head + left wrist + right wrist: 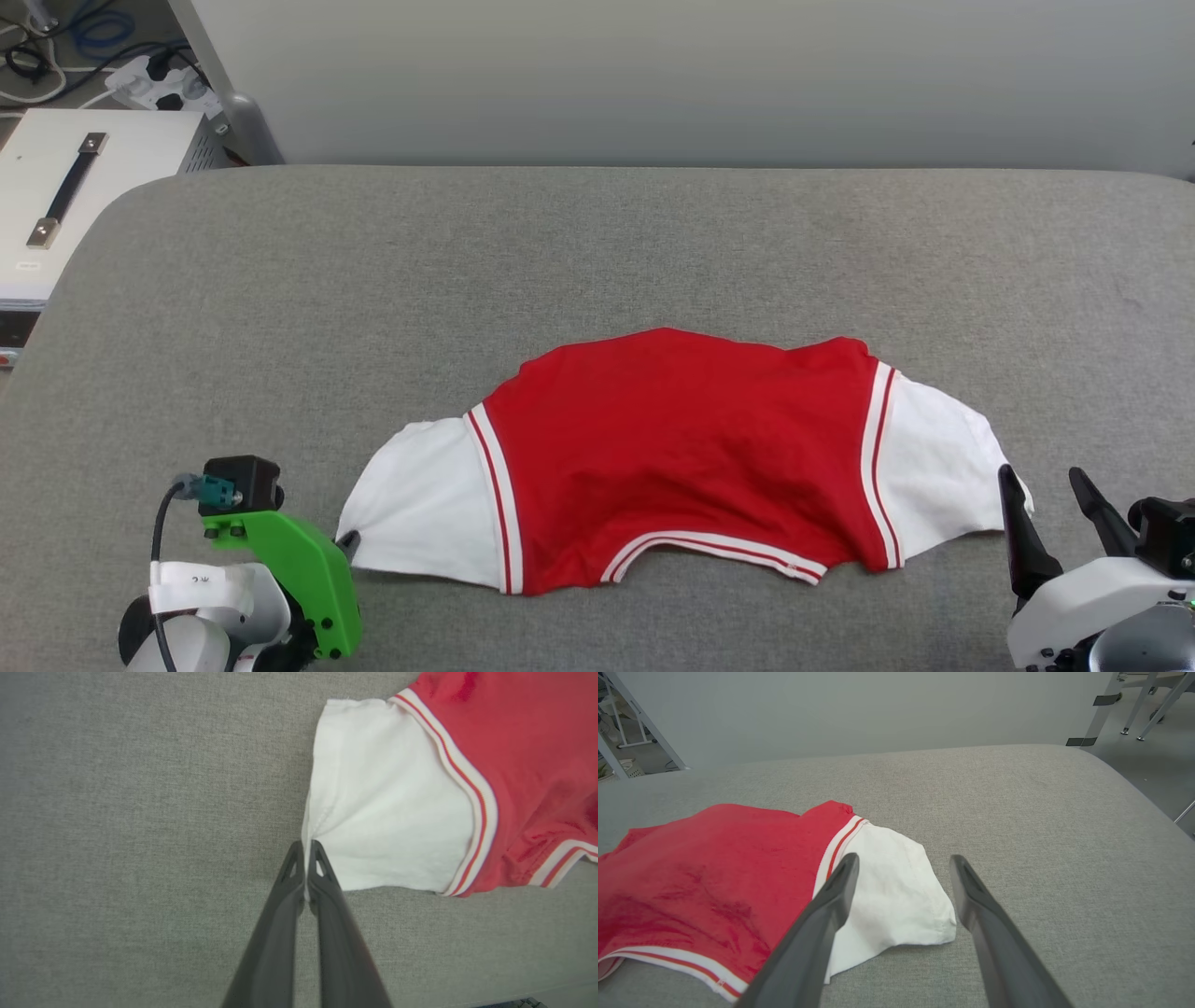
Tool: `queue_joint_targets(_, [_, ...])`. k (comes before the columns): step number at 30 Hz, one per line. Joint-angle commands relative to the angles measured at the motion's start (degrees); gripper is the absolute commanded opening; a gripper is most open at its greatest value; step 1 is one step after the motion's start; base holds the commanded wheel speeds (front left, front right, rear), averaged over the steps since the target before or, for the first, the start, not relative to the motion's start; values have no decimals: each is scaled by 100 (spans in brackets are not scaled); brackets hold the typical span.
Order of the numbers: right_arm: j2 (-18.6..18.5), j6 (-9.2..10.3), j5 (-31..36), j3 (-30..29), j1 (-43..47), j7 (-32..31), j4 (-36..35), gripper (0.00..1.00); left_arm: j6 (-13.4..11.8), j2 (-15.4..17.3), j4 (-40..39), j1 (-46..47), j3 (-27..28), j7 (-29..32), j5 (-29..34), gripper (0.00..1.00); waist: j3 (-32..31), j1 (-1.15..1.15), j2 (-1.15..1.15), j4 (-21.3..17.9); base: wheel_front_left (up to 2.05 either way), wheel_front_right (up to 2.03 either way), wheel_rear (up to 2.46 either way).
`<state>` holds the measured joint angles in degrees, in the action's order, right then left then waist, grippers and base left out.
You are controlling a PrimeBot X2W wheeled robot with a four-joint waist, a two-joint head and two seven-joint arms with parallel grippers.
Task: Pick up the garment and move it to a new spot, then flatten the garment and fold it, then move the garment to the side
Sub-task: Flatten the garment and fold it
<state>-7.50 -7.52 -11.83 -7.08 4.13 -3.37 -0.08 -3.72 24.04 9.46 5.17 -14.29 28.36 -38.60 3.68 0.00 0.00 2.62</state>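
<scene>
Head view: garment lies on grey table, nearer the robot's edge; red body looks doubled over, white sleeves out to both sides; left gripper at left sleeve tip, right gripper just beside right sleeve. Left wrist view: fingers pressed together, sleeve hem pinched between them. Right wrist view: fingers wide apart over sleeve corner, holding nothing. Likely the fold step, grasping sleeves; next, right needs to drop and close on its corner.
</scene>
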Motion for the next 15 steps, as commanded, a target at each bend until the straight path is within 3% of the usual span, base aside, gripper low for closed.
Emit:
queue_joint_targets(1, [7,3,34,8,72,-32,-30,100,19,-24,18,117,48,-140,17,100,-11,0,0,-2,0,0,0])
queue_joint_targets(5, [-40,3,-46,39,138,-227,-77,100,170,-104,-100,169,76,-810,158,100,-39,0,0,20,0,0,0])
queue_joint_targets(15, [-637,3,-334,169,237,-1533,-383,100,627,-356,-173,-32,105,-3699,880,100,-32,0,0,222,0,0,0])
